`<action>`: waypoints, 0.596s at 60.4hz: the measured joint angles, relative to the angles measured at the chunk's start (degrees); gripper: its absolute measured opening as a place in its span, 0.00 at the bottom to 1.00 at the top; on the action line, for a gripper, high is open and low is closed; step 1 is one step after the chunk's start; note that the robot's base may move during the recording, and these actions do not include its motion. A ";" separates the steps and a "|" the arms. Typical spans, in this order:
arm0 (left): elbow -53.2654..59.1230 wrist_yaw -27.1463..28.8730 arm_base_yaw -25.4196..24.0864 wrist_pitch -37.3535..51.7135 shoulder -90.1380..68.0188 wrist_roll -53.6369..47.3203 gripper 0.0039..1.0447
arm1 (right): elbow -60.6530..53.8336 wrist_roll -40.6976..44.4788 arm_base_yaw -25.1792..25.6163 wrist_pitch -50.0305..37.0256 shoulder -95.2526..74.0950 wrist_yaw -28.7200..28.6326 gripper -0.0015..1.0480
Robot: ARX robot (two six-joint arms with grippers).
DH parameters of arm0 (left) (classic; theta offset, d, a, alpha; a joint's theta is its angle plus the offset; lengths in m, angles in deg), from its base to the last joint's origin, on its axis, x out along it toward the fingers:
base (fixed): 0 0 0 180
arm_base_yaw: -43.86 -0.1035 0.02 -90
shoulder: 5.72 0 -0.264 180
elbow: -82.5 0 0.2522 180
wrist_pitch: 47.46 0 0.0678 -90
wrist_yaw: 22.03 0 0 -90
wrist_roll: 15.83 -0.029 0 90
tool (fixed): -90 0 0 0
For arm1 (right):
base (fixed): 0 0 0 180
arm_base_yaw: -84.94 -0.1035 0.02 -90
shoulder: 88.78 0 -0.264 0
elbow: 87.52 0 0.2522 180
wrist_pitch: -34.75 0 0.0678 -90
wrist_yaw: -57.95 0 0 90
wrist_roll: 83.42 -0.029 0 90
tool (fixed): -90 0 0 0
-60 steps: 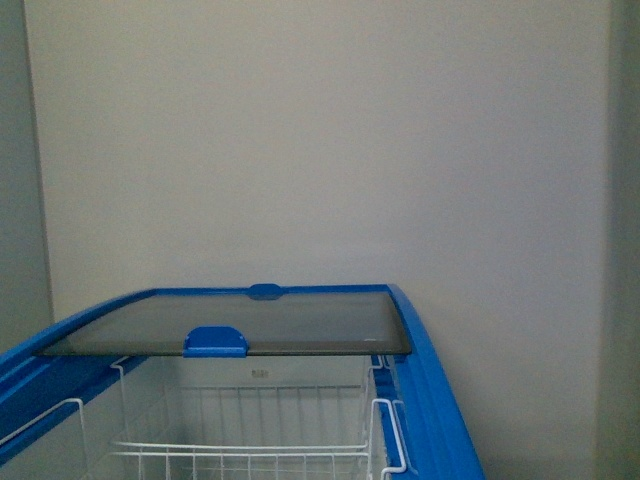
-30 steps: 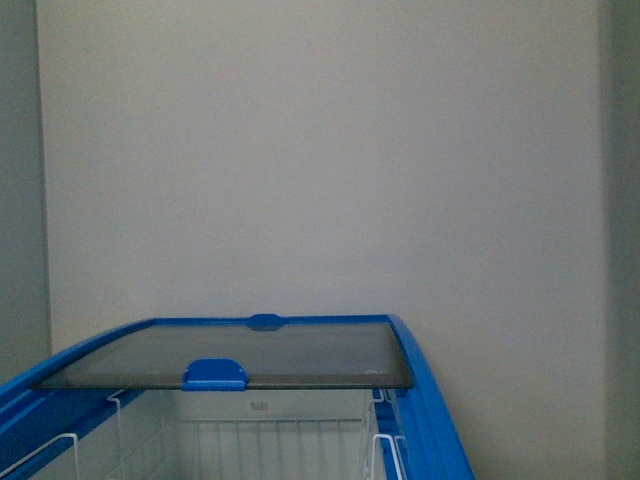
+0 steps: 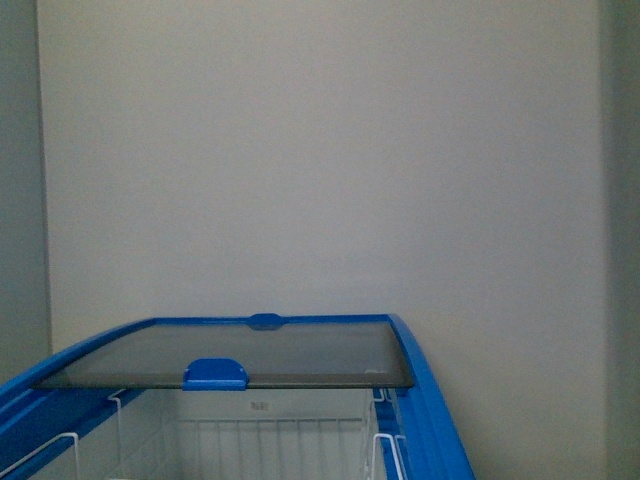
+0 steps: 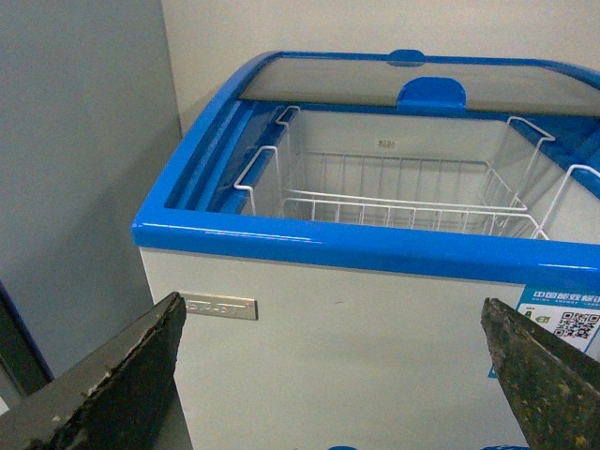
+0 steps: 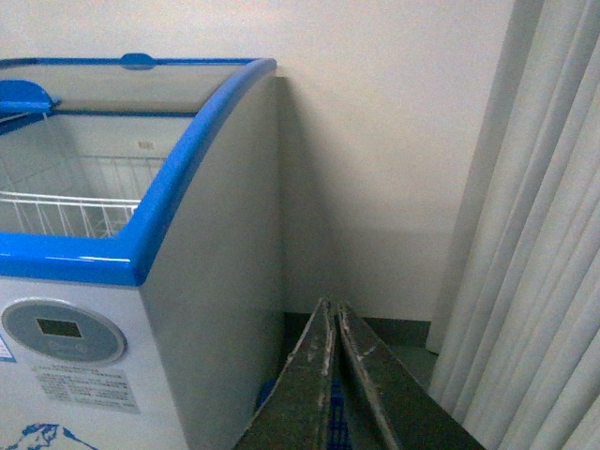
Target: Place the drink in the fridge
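Glass lid [image 3: 230, 352] sits slid toward the wall at the bottom of the front frame, so the fridge [image 4: 375, 328] stands open over its wire basket [image 4: 403, 202], ready for loading. Our left gripper [image 4: 333, 375] is spread wide and empty; our right gripper [image 5: 335, 366] is pressed shut. We see no drink in any view.

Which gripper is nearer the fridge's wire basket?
Left, at a guess. The left gripper faces the fridge front, looking into the wire basket. The right gripper is off the fridge's right corner, by the curtain.
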 joint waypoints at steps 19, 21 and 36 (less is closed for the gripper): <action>0.00 -0.02 0.00 0.00 0.00 0.00 0.92 | 0.00 0.00 0.02 0.00 0.00 0.00 0.61; 0.00 0.00 0.00 0.00 0.00 0.00 0.92 | 0.00 0.00 0.02 0.00 0.00 0.00 0.68; 0.00 -0.02 0.00 0.00 0.00 0.00 0.92 | 0.00 0.00 0.02 0.00 0.00 0.00 0.93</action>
